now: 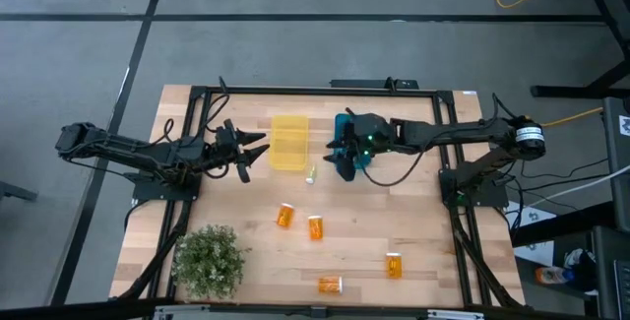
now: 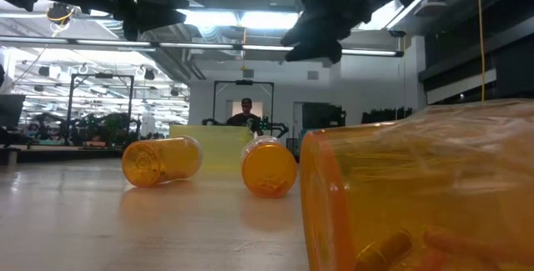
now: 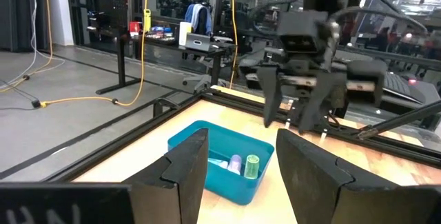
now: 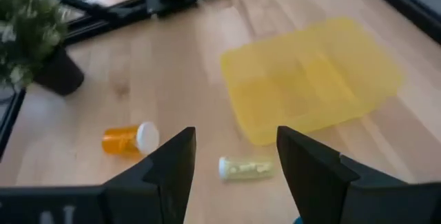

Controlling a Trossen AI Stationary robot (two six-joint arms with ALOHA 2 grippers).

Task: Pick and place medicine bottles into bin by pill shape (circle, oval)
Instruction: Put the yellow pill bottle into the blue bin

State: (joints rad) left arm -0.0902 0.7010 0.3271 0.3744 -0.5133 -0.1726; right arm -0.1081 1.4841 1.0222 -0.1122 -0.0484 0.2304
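Four orange bottles lie on their sides on the table: two near the middle (image 1: 284,216) (image 1: 316,227) and two toward the near edge (image 1: 394,265) (image 1: 329,285). A clear pale bottle (image 1: 309,173) (image 4: 246,167) lies on its side beside the yellow bin (image 1: 289,143). The blue bin (image 3: 220,162) holds small clear bottles, one with a green tint (image 3: 252,167). My left gripper (image 1: 261,148) is open and empty, just left of the yellow bin. My right gripper (image 1: 332,153) is open and empty above the blue bin, its fingers (image 4: 172,162) pointing toward the clear bottle.
A potted plant (image 1: 209,259) stands at the near left corner. A black frame (image 1: 197,94) runs around the table's edges. In the low view one orange bottle (image 2: 425,196) lies right in front of the camera. A person (image 2: 245,114) shows far behind the table.
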